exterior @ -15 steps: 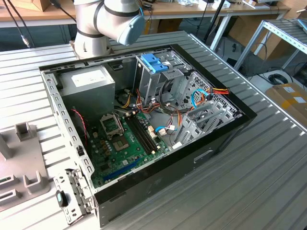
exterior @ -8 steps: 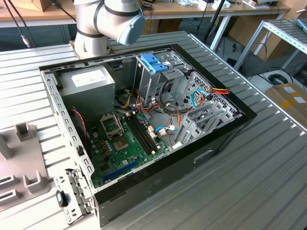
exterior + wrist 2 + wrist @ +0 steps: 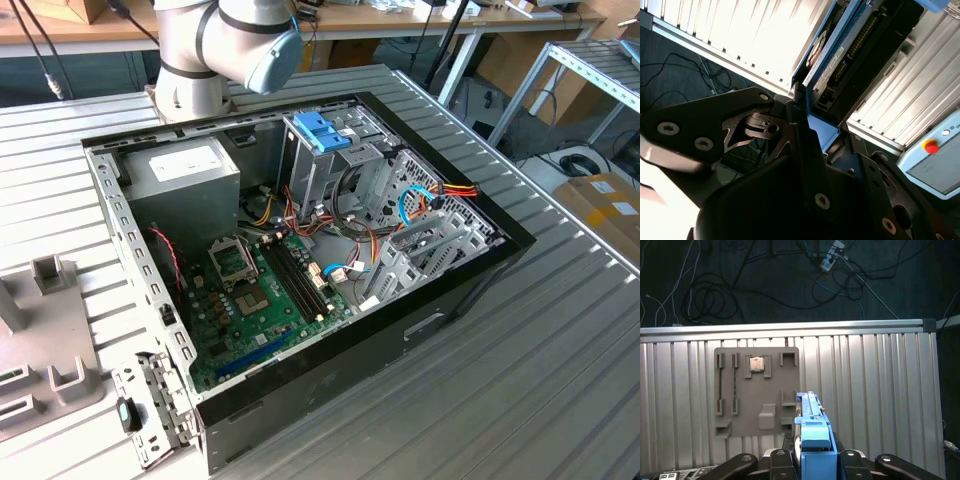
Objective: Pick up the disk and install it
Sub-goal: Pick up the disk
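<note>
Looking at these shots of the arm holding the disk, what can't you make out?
The disk's label: edge-on in the first wrist view, steeply slanted and cut by the picture's edge in the second wrist view.
Where the gripper touches it: hidden by the gripper's own body in both wrist views.
The arm's far end: cut off by the exterior view's top edge, so its height over the computer case is unknown.
</note>
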Controlling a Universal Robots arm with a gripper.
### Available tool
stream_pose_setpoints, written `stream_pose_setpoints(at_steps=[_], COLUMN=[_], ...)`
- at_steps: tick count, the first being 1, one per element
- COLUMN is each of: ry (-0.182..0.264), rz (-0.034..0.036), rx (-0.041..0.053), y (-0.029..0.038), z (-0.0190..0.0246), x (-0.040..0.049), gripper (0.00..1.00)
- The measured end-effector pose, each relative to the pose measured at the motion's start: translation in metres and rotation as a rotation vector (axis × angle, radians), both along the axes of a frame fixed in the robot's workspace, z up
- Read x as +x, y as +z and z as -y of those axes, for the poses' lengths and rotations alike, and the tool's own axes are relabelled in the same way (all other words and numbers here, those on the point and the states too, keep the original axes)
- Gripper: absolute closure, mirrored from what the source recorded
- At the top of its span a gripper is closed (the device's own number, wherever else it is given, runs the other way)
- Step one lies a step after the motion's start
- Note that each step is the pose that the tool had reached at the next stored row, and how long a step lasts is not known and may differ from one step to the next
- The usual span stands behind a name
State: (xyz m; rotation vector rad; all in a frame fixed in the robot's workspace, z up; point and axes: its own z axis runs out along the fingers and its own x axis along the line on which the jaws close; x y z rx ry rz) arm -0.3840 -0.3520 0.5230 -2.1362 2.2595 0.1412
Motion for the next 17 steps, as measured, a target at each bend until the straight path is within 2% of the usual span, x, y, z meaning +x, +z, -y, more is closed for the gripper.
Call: stream_pose_setpoints(at_steps=[17], ry=[0.0], rz=[0.0001], rx=[0.0], y=[0.0], z=[0.0], x=[0.0136], gripper=[0.63])
